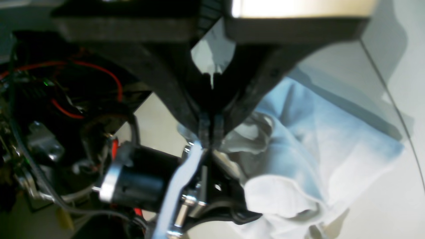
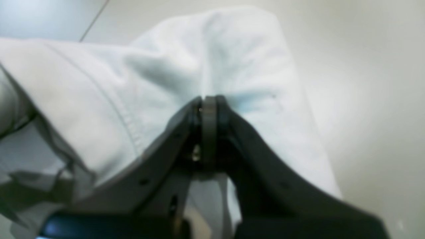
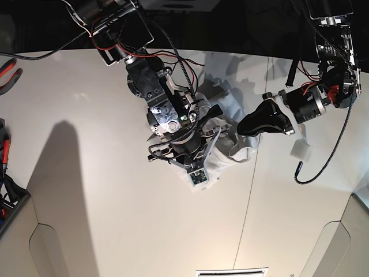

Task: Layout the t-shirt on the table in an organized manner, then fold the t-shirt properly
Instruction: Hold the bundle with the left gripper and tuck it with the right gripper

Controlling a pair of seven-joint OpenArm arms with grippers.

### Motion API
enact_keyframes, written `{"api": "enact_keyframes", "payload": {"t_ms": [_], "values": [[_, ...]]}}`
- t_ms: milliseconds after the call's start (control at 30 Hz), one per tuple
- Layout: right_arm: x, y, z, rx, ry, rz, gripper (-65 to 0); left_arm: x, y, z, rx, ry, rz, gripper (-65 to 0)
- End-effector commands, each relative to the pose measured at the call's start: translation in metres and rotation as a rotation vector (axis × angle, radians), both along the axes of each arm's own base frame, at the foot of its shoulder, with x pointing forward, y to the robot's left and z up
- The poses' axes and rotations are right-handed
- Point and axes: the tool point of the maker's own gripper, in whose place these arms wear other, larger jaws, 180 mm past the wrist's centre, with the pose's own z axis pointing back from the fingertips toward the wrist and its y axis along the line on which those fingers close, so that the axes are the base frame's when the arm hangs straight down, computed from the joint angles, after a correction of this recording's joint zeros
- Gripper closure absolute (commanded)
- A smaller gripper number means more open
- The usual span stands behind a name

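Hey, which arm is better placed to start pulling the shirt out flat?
Probably the right one. The right gripper is shut on the t-shirt; the left gripper is also shut but holds nothing. The shirt lies bunched between them on the table.

A robotics lab: two cabled arms (image 3: 167, 109) over a bare white table (image 3: 104, 190)
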Motion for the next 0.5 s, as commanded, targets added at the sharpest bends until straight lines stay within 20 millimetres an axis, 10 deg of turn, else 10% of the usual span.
{"api": "enact_keyframes", "payload": {"t_ms": [0, 467], "values": [[0.004, 0.0, 0.004, -0.004, 0.0, -0.011, 0.0, 0.006, -0.001, 0.019, -0.019, -0.069, -0.001, 0.0], [0.004, 0.0, 0.004, -0.001, 0.002, -0.011, 0.0, 0.003, -0.042, 0.019, -0.089, -0.108, 0.04, 0.0]]}}
